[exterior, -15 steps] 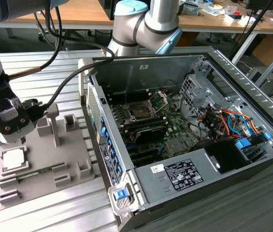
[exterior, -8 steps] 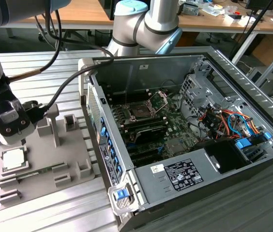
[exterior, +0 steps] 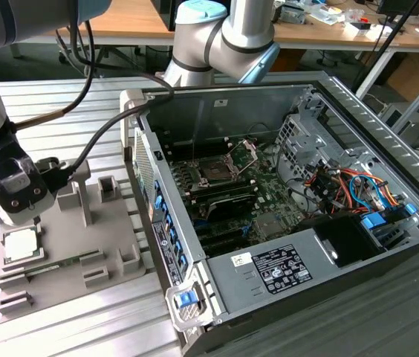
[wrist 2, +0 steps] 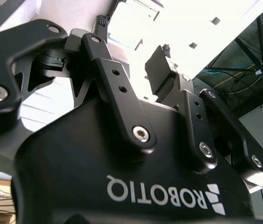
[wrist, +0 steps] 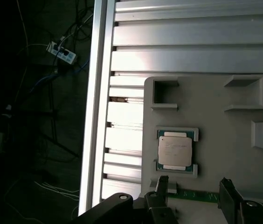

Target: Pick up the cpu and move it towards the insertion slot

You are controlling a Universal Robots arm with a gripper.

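The cpu [exterior: 22, 244] is a small silvery square lying flat in a pocket of the grey tray [exterior: 113, 245] at the exterior view's left. My gripper [exterior: 9, 212] hangs just above it. In the first wrist view the cpu [wrist: 174, 150] lies on the tray [wrist: 215, 121] a little beyond my gripper [wrist: 194, 186], whose two black fingers stand apart with nothing between them. The second wrist view shows the gripper [wrist 2: 134, 35] open and empty too. The insertion slot [exterior: 213, 171] sits on the green board inside the open computer case, with its metal load plate [exterior: 248, 152] hinged up.
The open computer case [exterior: 284, 223] lies on the slatted aluminium table [exterior: 68, 119] to the tray's right, its near wall [exterior: 161, 216] standing between tray and slot. Coloured cables [exterior: 351, 186] crowd its far side. A green strip [wrist: 194, 196] lies in the tray. The table edge [wrist: 96, 116] drops to dark floor.
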